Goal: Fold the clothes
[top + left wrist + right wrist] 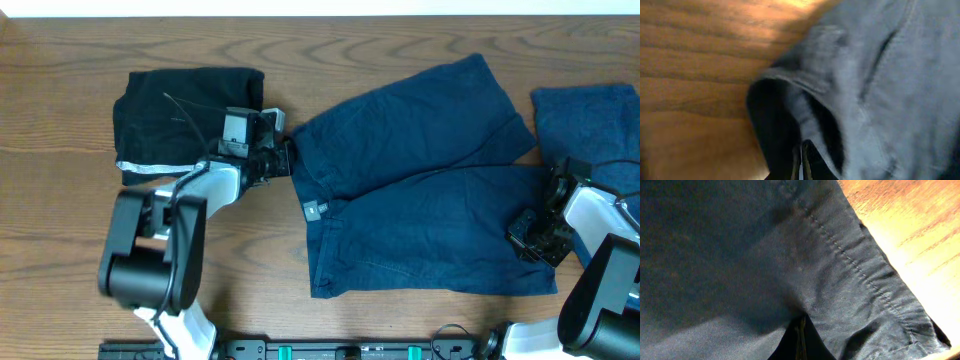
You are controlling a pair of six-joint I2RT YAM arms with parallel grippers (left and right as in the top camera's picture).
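Seen from overhead, the navy shorts (420, 170) are spread pretty much flat across the middle of the wooden table (60, 200), with the waistband to the left and both legs fanned out to the right. A black piece (185, 115) is lying bunched at the upper left, its white strip (145, 167) along the lower edge. A second navy piece (590, 115) is parked at the far right edge, just beside the upper leg. The left gripper (284, 157) is set at the upper waistband corner, between the black piece and the shorts, and the right gripper (528, 238) is placed on the far end of the lower leg. In the left wrist view, the left gripper (801, 162) is clamped narrow on a raised fold of the waistband, with wood grain visible to its left. In the right wrist view, the right gripper (801, 337) is closed tight too, pinched onto the leg fabric near the stitched hem. Creases are drawn toward its tips.
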